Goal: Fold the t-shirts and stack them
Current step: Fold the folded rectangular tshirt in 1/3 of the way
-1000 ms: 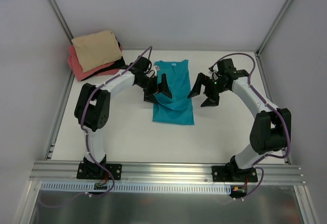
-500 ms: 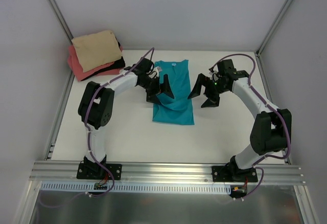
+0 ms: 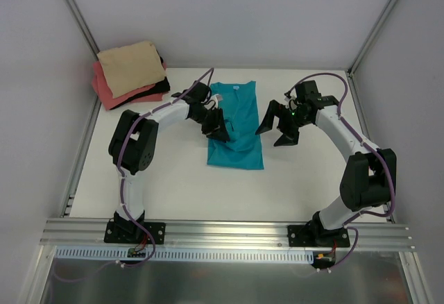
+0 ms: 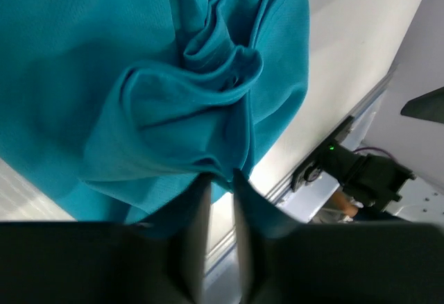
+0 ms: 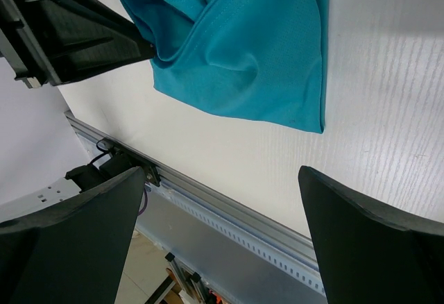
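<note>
Looking down from above, you see the teal t-shirt lying partly folded as a narrow strip near the middle of the table, neck end toward the far wall; the left gripper sits on its left edge with the jaws drawn narrow; in the left wrist view the fingers stand close together with a bunched ridge of teal cloth at their tips, and it seems to be pinched there (a pale sliver shows between them lower down, so the hold is hard to confirm); the right gripper hovers just beside the shirt's right edge, apart from it, jaws spread wide and holding nothing; at the far left corner the tan t-shirt lies folded on top of the coral-pink t-shirt, with a dark cloth peeking out at the stack's right side.
</note>
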`<action>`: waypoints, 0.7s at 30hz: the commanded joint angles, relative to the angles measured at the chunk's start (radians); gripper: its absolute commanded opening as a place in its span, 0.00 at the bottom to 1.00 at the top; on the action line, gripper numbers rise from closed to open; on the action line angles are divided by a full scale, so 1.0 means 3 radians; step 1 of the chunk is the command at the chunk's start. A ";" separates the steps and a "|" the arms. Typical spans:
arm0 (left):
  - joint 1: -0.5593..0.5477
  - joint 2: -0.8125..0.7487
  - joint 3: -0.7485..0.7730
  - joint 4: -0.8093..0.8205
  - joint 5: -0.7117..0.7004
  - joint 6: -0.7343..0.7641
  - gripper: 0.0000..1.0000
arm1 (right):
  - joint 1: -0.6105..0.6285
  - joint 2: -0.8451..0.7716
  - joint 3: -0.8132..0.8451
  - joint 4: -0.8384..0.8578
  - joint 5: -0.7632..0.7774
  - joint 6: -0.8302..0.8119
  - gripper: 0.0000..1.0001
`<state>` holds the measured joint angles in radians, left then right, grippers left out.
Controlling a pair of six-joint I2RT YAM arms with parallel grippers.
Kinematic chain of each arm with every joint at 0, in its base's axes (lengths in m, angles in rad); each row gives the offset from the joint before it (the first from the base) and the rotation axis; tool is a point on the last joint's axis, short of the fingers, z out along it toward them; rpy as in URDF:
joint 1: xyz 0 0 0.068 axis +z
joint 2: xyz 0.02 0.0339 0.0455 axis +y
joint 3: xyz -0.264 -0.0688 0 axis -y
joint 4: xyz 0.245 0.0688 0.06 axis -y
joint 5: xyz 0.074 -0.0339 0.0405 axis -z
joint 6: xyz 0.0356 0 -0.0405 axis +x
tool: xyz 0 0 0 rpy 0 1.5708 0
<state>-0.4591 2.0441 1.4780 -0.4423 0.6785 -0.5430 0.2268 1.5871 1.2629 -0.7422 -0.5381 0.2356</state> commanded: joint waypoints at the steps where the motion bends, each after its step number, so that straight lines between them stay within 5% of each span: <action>1: -0.0029 -0.0023 -0.0018 0.0002 0.0091 0.0118 0.13 | -0.0009 -0.0131 0.0040 -0.0088 0.0019 -0.0013 0.99; 2: -0.0029 -0.0018 -0.0028 0.0012 0.0065 0.0092 0.00 | -0.0009 -0.0131 0.0045 -0.0093 0.0014 -0.0013 0.99; 21: 0.0093 0.0053 0.0207 -0.0203 -0.0441 -0.0061 0.00 | -0.0035 -0.0152 0.0034 -0.0159 0.0004 -0.0074 0.99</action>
<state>-0.4496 2.0495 1.4921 -0.4751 0.5976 -0.5396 0.2241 1.5867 1.2629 -0.7658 -0.5362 0.2295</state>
